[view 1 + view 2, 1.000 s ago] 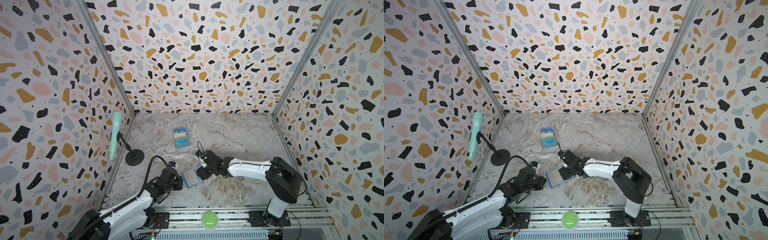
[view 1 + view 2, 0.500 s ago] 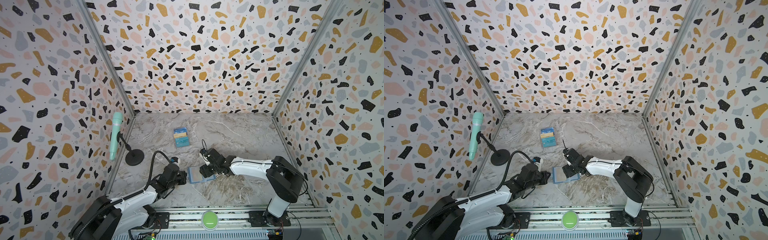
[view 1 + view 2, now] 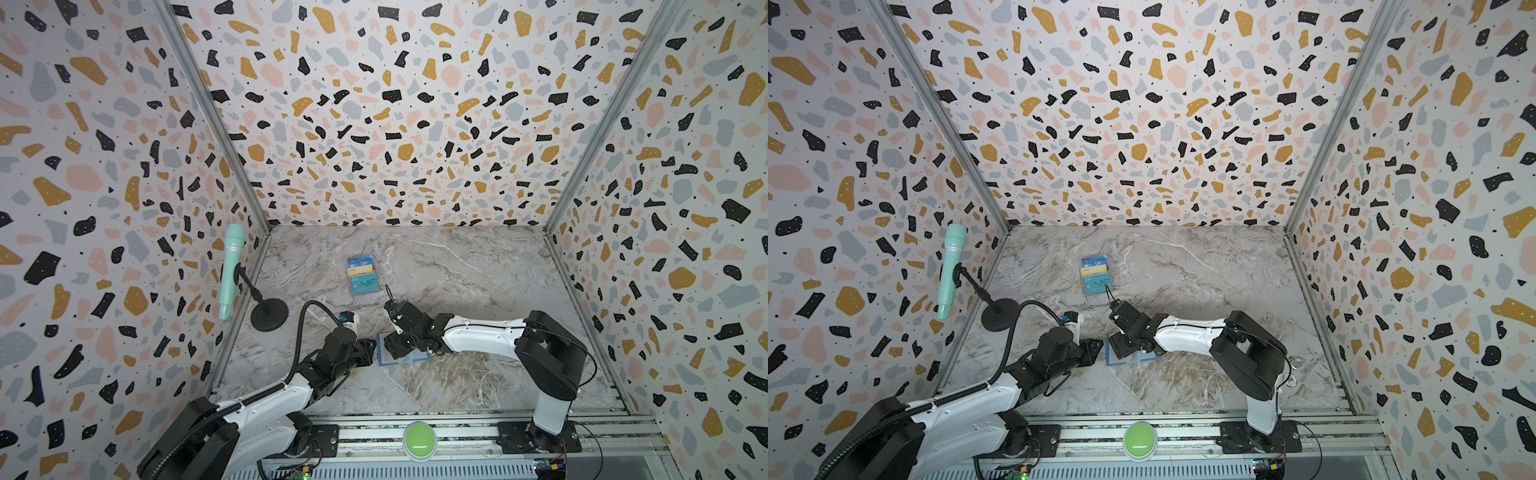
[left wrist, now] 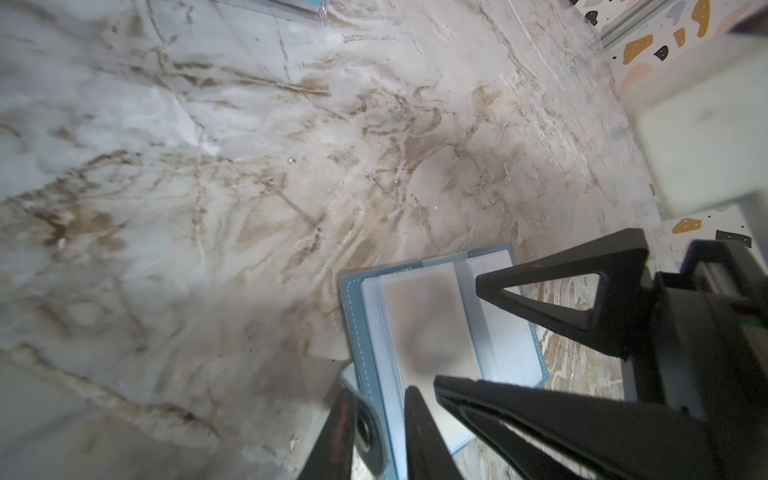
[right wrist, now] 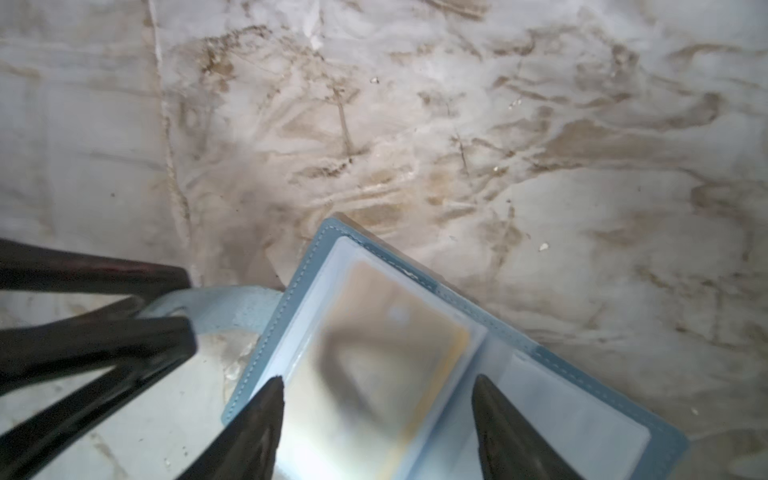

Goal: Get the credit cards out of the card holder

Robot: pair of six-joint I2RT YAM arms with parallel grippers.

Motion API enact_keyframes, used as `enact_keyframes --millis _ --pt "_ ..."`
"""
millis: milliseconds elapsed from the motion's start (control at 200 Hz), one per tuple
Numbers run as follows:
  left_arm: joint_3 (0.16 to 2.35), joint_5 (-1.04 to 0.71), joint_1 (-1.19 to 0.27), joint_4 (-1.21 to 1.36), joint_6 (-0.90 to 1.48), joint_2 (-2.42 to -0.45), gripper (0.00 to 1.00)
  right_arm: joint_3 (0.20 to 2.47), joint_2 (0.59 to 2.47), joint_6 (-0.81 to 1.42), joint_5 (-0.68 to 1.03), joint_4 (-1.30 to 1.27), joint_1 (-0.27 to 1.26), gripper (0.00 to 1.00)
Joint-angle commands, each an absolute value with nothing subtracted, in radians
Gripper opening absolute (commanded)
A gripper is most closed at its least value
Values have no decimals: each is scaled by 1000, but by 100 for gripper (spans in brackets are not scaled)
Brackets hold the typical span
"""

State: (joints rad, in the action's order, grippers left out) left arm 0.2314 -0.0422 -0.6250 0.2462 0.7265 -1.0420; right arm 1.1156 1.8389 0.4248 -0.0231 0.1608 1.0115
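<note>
The card holder (image 3: 411, 360) lies open and flat on the tabletop (image 3: 478, 270), near the front edge at about centre, and I can see a golden-yellow card (image 5: 386, 353) in its clear pocket. My right hand (image 5: 376, 395), reaching in from 3 o'clock, is open, with its fingertips set wide on either side of that card. At 9 o'clock my left hand (image 3: 371, 353) is parted slightly, the snap tab (image 5: 224, 303) between its fingers. A clear rack (image 3: 363, 276) of cards stands at 12 o'clock, well apart.
</note>
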Motion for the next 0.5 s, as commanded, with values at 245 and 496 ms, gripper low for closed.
enact_keyframes --millis 245,496 --pt "268 -25 -630 141 617 -1109 26 1175 1890 428 -108 244 1034 70" --pt "267 -1 -630 139 610 -1118 22 1147 1856 421 -162 300 1032 63"
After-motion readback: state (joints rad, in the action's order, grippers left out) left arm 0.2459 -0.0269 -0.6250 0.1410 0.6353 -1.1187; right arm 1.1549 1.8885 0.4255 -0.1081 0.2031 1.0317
